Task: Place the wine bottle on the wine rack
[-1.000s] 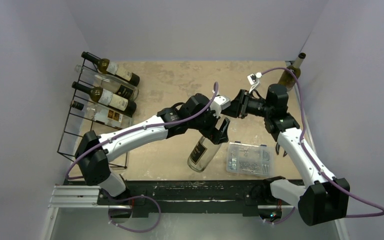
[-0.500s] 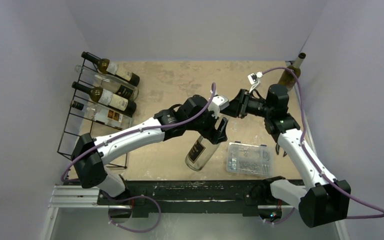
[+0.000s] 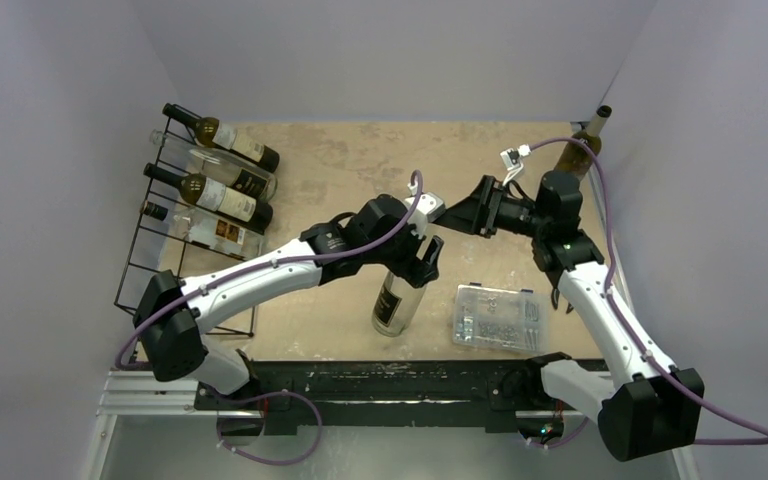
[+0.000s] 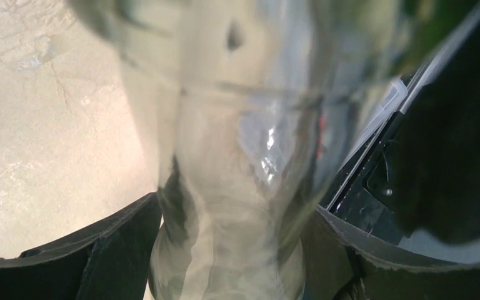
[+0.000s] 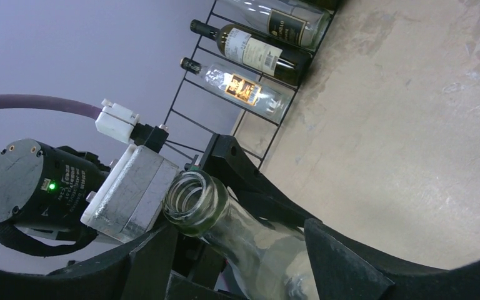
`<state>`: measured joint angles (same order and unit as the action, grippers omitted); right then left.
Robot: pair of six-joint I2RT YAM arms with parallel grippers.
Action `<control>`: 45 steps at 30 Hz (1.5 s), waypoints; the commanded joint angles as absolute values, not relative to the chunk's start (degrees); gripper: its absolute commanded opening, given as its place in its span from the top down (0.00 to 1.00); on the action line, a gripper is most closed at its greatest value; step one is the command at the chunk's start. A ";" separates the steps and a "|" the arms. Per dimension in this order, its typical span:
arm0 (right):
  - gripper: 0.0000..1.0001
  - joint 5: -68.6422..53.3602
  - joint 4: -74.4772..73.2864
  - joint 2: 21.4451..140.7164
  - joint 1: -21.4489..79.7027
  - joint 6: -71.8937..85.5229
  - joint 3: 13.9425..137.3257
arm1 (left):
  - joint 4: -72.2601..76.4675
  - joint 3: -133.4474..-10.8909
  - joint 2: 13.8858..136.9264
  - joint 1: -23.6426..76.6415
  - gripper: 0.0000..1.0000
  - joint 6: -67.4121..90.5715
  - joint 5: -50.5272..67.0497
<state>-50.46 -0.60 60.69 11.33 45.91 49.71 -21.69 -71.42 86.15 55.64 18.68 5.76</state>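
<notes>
The wine bottle, clear glass with a dark label, hangs tilted over the table's near middle. My left gripper is shut on its shoulder; in the left wrist view both fingers press the glass around my left gripper. My right gripper stands open just behind the neck. In the right wrist view the bottle's open mouth lies between the spread fingers of my right gripper, with a gap on the right side. The black wire wine rack stands at the far left with several bottles on it.
A clear plastic box of small parts lies right of the held bottle. A green bottle stands upright in the back right corner. The rack and its bottles show far off in the right wrist view. Walls close the table on three sides.
My right gripper has opened off the bottle's neck and drawn back slightly. My left arm has swung the bottle a little leftward and more upright.
</notes>
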 commanded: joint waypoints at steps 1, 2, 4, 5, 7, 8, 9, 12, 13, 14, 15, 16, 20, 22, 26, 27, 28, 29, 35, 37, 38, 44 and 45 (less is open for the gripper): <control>0.20 -50.55 2.73 58.61 11.57 47.42 51.44 | -18.55 -70.83 81.30 55.65 1.00 19.26 4.69; 0.18 -50.09 2.20 58.50 11.60 47.12 51.68 | -18.52 -70.72 80.84 55.64 1.00 19.13 4.13; 0.12 -49.12 1.09 58.05 11.54 46.49 52.23 | -18.82 -70.59 79.95 55.70 1.00 18.88 2.91; 0.09 -48.99 0.76 57.72 11.56 46.42 52.50 | -19.02 -70.58 79.57 55.64 1.00 18.65 2.35; 0.04 -48.29 0.91 57.06 11.54 46.82 52.93 | -19.59 -70.53 78.99 55.68 1.00 18.30 1.51; 0.02 -47.68 0.77 56.72 11.59 46.91 53.24 | -19.74 -70.45 78.75 55.66 1.00 18.09 1.14; 0.01 -47.19 0.44 56.27 11.58 46.85 53.63 | -20.00 -70.36 78.44 55.64 1.00 17.98 0.72; 0.01 -46.35 0.11 55.51 11.54 46.85 54.62 | -20.52 -69.88 77.63 55.55 1.00 17.85 0.18; 0.01 -45.89 0.09 55.28 11.49 46.78 54.95 | -20.63 -69.61 77.28 55.59 1.00 17.84 0.18; 0.01 -45.51 0.09 55.08 11.49 46.84 55.27 | -20.73 -69.37 76.93 55.55 1.00 17.84 -1.23; 0.01 -45.12 -1.22 54.84 11.51 46.77 55.63 | -20.74 -69.00 76.58 55.46 1.00 17.78 -1.83; 0.01 -44.67 -1.68 54.57 11.47 46.62 55.85 | -20.82 -68.73 76.18 55.39 1.00 17.76 -2.42; 0.01 -42.49 -2.92 53.22 11.44 46.22 56.40 | -21.22 -67.71 74.66 54.68 1.00 17.76 -3.82; 0.01 -41.36 -3.60 52.72 11.47 45.96 56.51 | -21.39 -67.15 73.73 54.29 1.00 17.69 -4.31; 0.01 -39.92 -4.92 52.79 11.51 45.16 56.32 | -22.00 -66.35 71.83 52.93 1.00 17.79 -5.04; 0.01 -39.91 -4.92 52.95 11.46 45.10 56.03 | -22.15 -66.15 71.39 52.46 1.00 17.94 -5.09; 0.01 -39.95 -4.92 53.18 11.44 44.95 55.73 | -22.30 -65.98 70.86 51.95 1.00 18.13 -4.98; 0.01 -39.98 -4.93 53.39 11.50 44.80 55.39 | -22.44 -65.78 70.38 51.43 1.00 18.38 -4.82; 0.01 -40.21 -4.19 54.29 11.48 44.65 53.26 | -24.29 -65.23 67.29 46.95 1.00 20.23 -4.43; 0.01 -40.24 -4.08 54.56 11.50 44.49 52.62 | -25.65 -65.53 66.17 45.07 1.00 21.50 -6.55; 0.01 -40.25 -4.05 54.76 11.50 44.33 52.49 | -26.63 -65.78 65.66 44.36 1.00 22.09 -8.39; 0.01 -40.51 -3.75 56.00 11.51 43.81 51.30 | -34.28 -68.46 63.11 42.05 1.00 24.54 -23.95; 0.01 -40.58 -3.63 56.25 11.51 43.85 51.17 | -35.20 -68.51 62.56 41.80 1.00 25.22 -26.89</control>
<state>-40.99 -5.19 55.66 11.35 45.08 51.90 -35.16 -63.88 66.98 42.94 22.00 -13.93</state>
